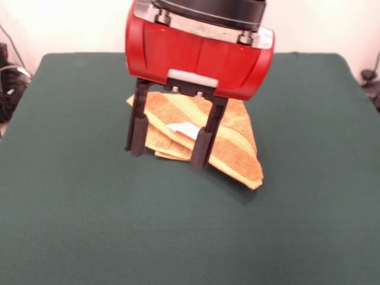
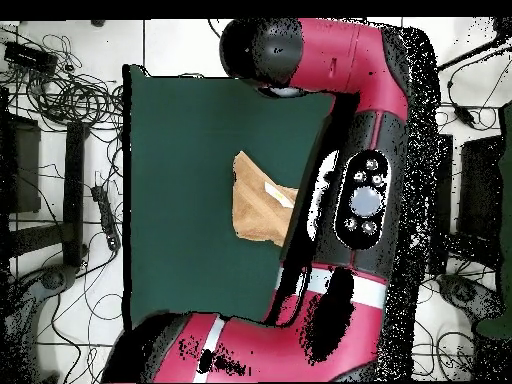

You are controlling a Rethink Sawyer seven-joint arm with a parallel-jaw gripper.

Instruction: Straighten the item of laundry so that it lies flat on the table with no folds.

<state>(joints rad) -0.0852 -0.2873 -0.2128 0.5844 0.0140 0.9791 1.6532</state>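
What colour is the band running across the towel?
Paler yellowish against the orange-tan towel; the front view shows it best.

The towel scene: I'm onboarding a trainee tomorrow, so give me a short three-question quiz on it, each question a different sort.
1. True or false: the towel lies fully flat in a single layer on the table.
2. Multiple choice: in the front view, the gripper is
A) shut on the towel's corner
B) open, one finger at the towel's edge, the other over the cloth
C) away from the towel
3. Fill in: the small white patch between the fingers is the towel's ____.

Key:
1. False; layered edges show it is folded.
2. B
3. label
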